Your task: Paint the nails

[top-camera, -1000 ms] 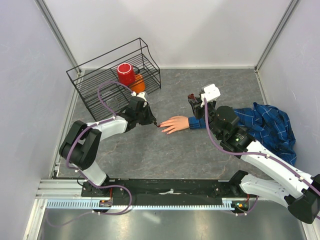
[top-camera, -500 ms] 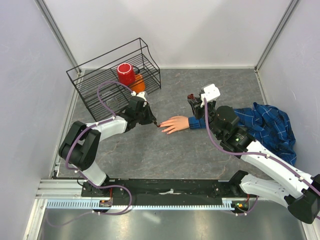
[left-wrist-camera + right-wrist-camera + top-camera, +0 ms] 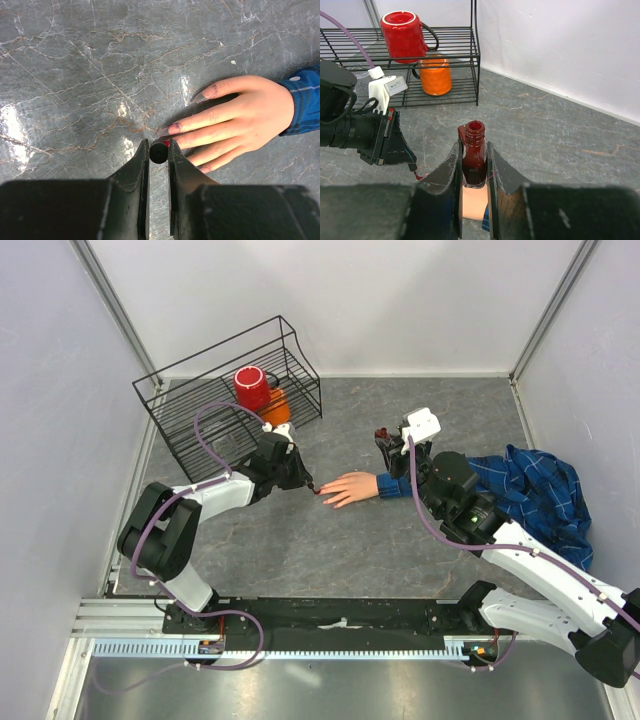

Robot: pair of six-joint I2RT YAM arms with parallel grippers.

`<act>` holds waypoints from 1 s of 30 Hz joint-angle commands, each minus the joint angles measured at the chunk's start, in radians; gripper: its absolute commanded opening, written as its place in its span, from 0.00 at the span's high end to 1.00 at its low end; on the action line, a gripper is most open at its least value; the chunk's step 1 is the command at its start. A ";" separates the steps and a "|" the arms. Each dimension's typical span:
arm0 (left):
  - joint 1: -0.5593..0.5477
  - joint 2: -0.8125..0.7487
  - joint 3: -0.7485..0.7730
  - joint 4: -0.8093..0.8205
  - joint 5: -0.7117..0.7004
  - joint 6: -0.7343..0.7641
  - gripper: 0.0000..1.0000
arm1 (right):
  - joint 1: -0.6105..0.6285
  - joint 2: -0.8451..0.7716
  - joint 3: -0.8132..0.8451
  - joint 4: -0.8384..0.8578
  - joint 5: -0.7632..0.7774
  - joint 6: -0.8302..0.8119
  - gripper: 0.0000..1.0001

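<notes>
Mid-frame, the left claw [image 3: 158,151] clamps the brush cap [image 3: 158,153], bristles apparently on the nails [image 3: 174,128] of the fake hand [image 3: 252,112], which lies flat on the worktop [image 3: 75,75]. The right claw [image 3: 473,165] grips the open polish bottle [image 3: 474,150] upright, probably to avoid spills.

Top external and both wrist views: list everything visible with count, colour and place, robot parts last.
fake hand: 1, peach with blue plaid cuff, palm down mid-table
nails: several visible, pale with dark red smears, on fingertips facing the left arm
polish bottle: 1, dark red, uncapped, upright over the cuff end
polish brush: 1, black cap, red tip, at the fingertips
wire rack: 1, black, far left
mug: 1, red, in rack
cup: 1, orange, in rack beside the mug
cloth: 1, blue plaid, right side
table: 1, grey marbled
left gripper: shut on polish brush
right gripper: shut on polish bottle
</notes>
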 commanded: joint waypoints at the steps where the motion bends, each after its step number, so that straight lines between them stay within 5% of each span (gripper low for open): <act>1: 0.005 -0.010 0.002 0.012 -0.020 0.001 0.98 | -0.005 0.002 0.036 0.027 -0.007 0.010 1.00; 15: 0.004 -0.047 0.022 0.001 -0.014 0.006 0.98 | -0.005 0.005 0.039 0.024 -0.012 0.013 1.00; 30: 0.005 -0.098 0.189 -0.250 0.024 0.065 0.98 | -0.005 -0.013 0.042 0.014 -0.026 0.020 1.00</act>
